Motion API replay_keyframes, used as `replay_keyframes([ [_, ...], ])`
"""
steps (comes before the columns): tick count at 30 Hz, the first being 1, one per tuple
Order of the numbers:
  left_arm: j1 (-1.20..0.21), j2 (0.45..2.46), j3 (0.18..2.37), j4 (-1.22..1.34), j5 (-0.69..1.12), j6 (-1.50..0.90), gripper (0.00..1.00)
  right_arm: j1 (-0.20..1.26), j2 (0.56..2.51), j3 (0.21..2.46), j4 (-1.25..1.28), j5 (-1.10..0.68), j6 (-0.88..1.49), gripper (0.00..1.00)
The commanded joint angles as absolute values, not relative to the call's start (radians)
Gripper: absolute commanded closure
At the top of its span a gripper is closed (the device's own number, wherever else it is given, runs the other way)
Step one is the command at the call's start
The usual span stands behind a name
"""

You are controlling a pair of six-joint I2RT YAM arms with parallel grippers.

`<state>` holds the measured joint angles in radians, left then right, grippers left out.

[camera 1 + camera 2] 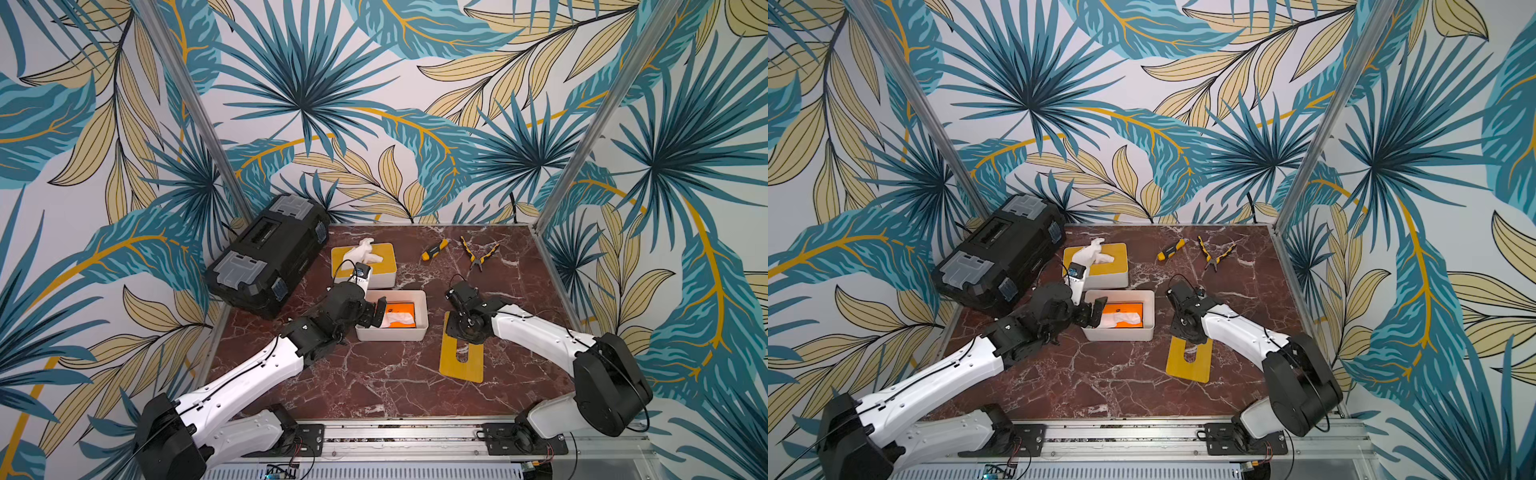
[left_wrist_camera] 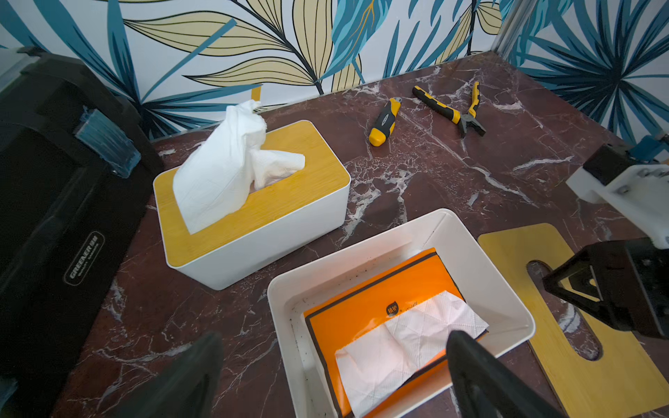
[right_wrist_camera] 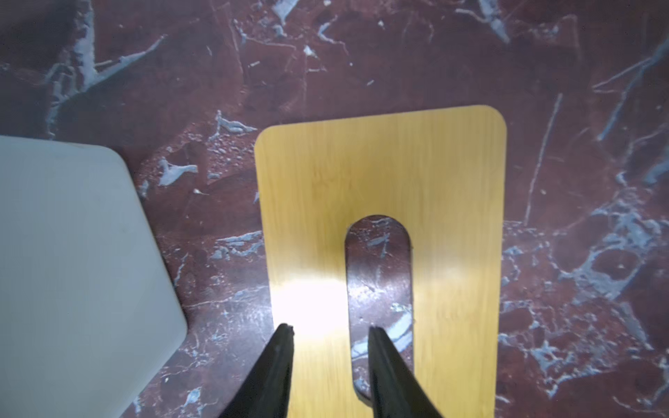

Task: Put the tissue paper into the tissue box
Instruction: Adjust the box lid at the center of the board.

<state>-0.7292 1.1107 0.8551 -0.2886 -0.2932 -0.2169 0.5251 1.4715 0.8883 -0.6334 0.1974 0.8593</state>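
Leaf-print wallpaper rings a red marble table. Near the table's middle stands the open white box. The orange pack lies flat inside it, and a white tissue sticks out of the pack's slit.

From the front rail the left arm stretches diagonally to the box's left wall, with its wrist bent level. The left gripper sits at that wall with its jaws wide apart, holding nothing. The left wrist view shows one finger outside the box and one above the pack.

The right arm slopes in from the right, and its wrist points straight down over the lid, which lies flat just right of the box. Both top views hide the fingertips under the wrist. The right wrist view shows the right gripper partly apart, one finger over the lid's strip and one over its slot. Whether they pinch the lid I cannot tell.

Behind the box stands a closed box. A toolbox sits behind and to the left, and a stubby tool and pliers lie behind and to the right.
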Motion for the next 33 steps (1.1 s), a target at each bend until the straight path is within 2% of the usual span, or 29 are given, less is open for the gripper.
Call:
replay_keyframes([
  [1,-0.724,1.096,0.831,-0.289,-0.287,-0.219,0.0,0.517,1.422,0.838,-0.708,0.289,0.89,0.53],
  [6,-0.724,1.097,0.825,-0.286,-0.284,-0.218,0.0,0.485,1.385,0.771,-0.702,0.278,0.9,0.4],
  [18,-0.723,1.092,0.824,-0.286,-0.278,-0.214,0.0,0.427,1.446,0.719,-0.643,0.223,0.886,0.32],
  [26,-0.723,1.089,0.819,-0.287,-0.278,-0.214,0.0,0.426,1.48,0.747,-0.653,0.2,0.861,0.32],
  [33,-0.721,1.085,0.815,-0.287,-0.278,-0.214,0.0,0.427,1.546,0.807,-0.687,0.188,0.847,0.41],
])
